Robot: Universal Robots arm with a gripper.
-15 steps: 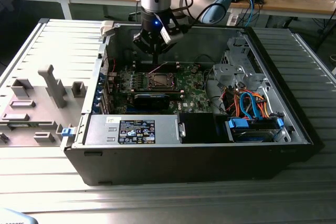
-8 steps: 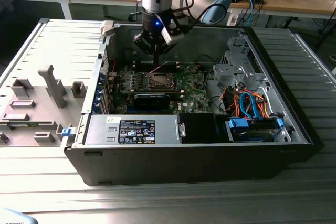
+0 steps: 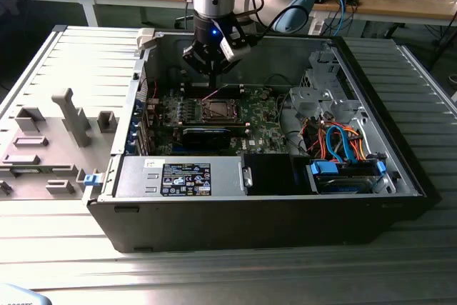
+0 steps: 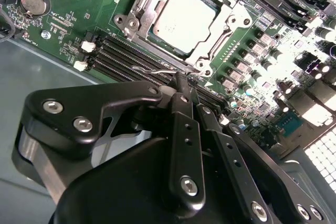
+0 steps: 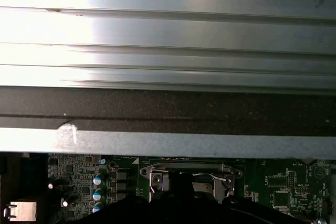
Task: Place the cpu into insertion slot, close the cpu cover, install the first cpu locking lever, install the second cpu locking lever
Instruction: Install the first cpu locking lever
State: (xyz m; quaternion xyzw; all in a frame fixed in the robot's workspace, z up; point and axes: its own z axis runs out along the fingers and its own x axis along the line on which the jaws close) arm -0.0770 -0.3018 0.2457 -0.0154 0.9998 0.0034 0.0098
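The gripper has its two black fingers brought together, the tips pinching a thin wire locking lever at the edge of the CPU socket. In the exterior view the gripper hangs over the far side of the motherboard inside the open computer case. The cpu sits flat in the socket, and the cpu cover lies closed around it, framing its silver top.

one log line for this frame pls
cpu: seated in socket | cpu cover: closed over it | gripper: shut, tips at wire locking lever beside socket
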